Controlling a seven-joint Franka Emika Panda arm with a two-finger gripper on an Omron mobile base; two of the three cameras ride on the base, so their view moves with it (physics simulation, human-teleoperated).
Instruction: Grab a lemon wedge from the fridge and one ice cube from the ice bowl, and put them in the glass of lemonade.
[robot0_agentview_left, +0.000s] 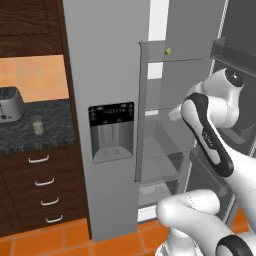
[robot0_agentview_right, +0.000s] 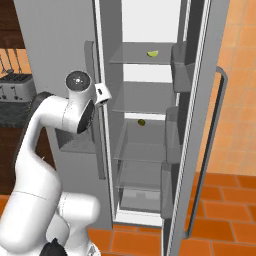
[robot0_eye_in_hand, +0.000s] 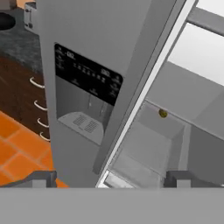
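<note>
On a clear fridge shelf: tiny yellow-green lemon wedge.

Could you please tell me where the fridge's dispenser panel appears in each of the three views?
Left base view: dispenser panel centre-left, on the closed door.
Right base view: left of centre, partly behind the arm.
Hand view: left of centre, tilted.
Shared landmark: the door handle just to its right.
</note>
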